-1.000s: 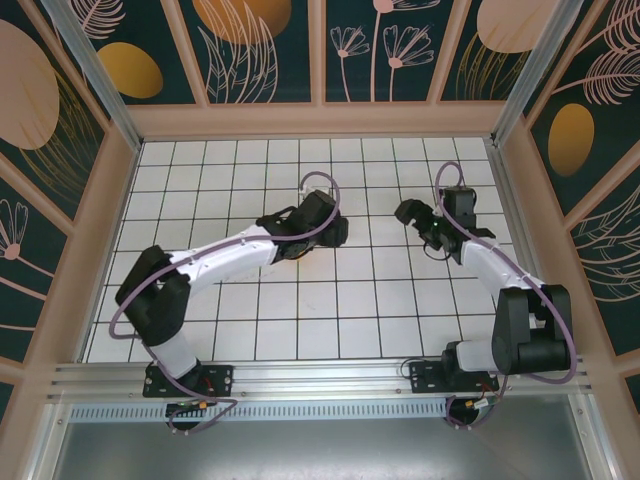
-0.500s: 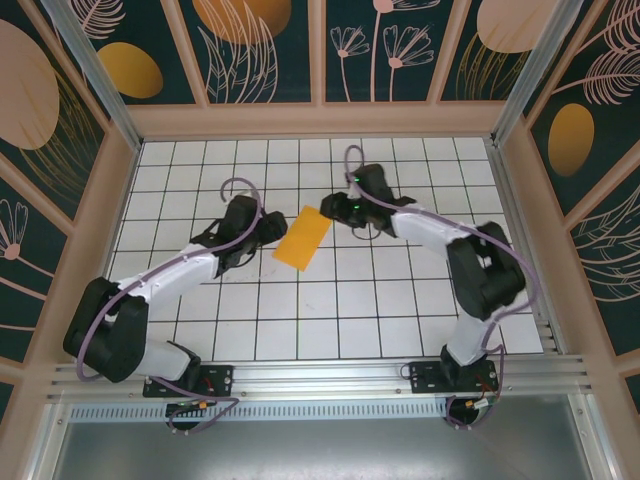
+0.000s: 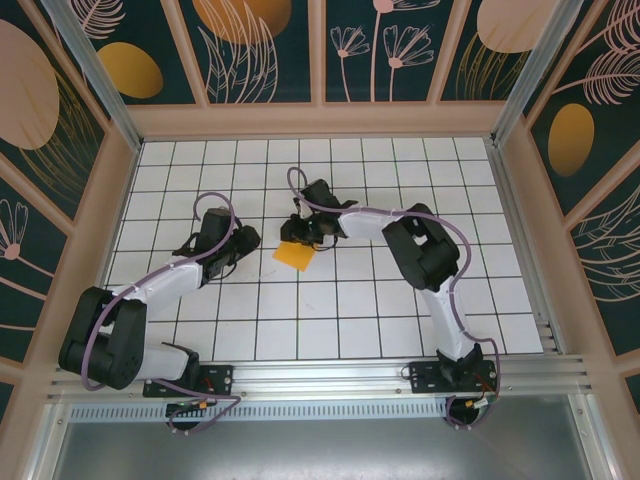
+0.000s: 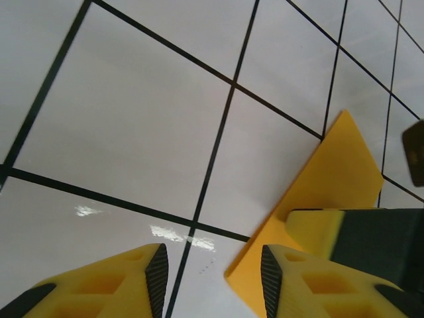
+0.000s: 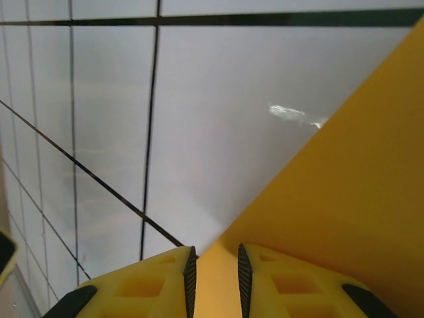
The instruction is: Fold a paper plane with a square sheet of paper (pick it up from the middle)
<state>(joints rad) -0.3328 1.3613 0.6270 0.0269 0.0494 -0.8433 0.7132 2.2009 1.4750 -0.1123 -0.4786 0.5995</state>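
The white tiled worktop looks shiny and slippery. Near its middle lies the thin orange-yellow sheet of paper, folded small with sharp edges. The right pincer has its jaws close around one edge, but I cannot tell if it pinches. The left pincer is spread and empty, just beside the paper. I think slow, flat pressing would make a straight crease.
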